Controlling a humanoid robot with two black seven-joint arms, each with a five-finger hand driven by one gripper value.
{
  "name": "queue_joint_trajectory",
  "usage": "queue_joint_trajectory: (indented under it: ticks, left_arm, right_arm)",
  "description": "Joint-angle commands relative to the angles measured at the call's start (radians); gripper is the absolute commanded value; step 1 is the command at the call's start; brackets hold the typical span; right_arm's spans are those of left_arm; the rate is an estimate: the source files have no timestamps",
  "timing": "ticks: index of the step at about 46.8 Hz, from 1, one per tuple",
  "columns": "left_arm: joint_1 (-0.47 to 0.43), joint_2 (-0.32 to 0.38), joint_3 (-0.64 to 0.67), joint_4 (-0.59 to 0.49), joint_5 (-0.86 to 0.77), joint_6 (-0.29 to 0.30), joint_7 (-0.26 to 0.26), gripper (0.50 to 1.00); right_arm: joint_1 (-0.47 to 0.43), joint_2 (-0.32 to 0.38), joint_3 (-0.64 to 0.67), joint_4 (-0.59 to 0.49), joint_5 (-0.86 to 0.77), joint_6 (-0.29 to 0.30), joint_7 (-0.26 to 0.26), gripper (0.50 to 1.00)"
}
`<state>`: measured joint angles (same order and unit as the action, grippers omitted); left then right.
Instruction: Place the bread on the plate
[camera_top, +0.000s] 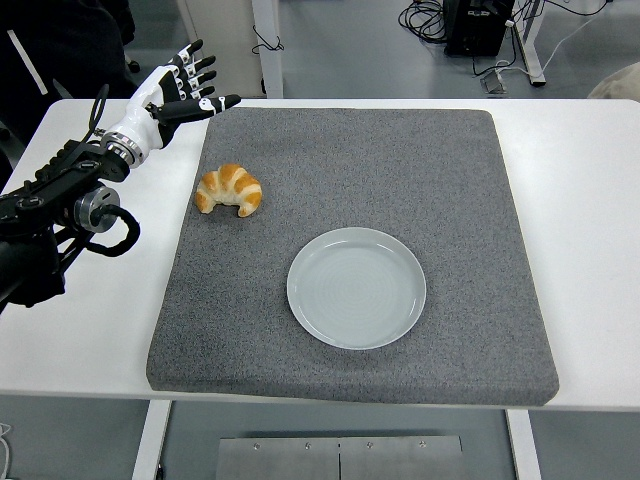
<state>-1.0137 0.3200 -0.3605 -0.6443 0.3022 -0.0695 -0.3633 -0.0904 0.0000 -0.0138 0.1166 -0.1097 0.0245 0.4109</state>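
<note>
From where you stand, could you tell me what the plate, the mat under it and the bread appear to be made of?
The plate looks like glazed ceramic, possibly melamine: pale grey-blue, smooth, with a soft sheen and faint concentric rings. The mat looks like dense foam or felt: speckled grey, matte, thick with rounded edges. The bread is a croissant with a golden-brown, ridged crust; real or a replica, I cannot tell.

From my feed there's a big grey foam mat (400, 180) filling most of the white bench (585, 200). Top right of the frame I can see a black box (478, 25) on the floor with cables (425, 15) trailing beside it.
</note>
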Motion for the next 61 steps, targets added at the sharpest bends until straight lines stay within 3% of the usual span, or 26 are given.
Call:
queue_joint_trajectory:
  ticks: [1, 6, 12, 15, 31, 39, 61]
  left_arm:
    - [0.006, 0.034, 0.005, -0.083, 0.064, 0.037, 0.001, 0.961]
    - [0.009, 0.065, 0.009, -0.146, 0.181, 0.071, 0.004, 0.961]
    - [0.0, 0.076, 0.092, -0.167, 0.322, 0.18, 0.014, 0.963]
    - [-0.002, 0.089, 0.127, -0.184, 0.359, 0.206, 0.017, 0.963]
    - [-0.003, 0.221, 0.161, -0.356, 0.569, 0.252, 0.086, 0.961]
    - [-0.006, 0.286, 0.175, -0.402, 0.696, 0.252, 0.087, 0.968]
    - [-0.025, 0.289, 0.247, -0.388, 0.765, 0.252, 0.084, 0.971]
  right_arm:
    - [0.0, 0.0, 0.0, 0.0, -0.001, 0.0, 0.0, 1.0]
    - [0.0, 0.0, 0.0, 0.0, 0.001, 0.0, 0.0, 1.0]
    - [0.0, 0.0, 0.0, 0.0, 0.001, 0.0, 0.0, 1.0]
    - [0.0, 0.0, 0.0, 0.0, 0.001, 0.0, 0.0, 1.0]
    - [0.0, 0.0, 0.0, 0.0, 0.001, 0.0, 0.0, 1.0]
    - [0.0, 0.0, 0.0, 0.0, -0.001, 0.0, 0.0, 1.0]
    - [0.0, 0.0, 0.0, 0.0, -0.001, 0.0, 0.0, 1.0]
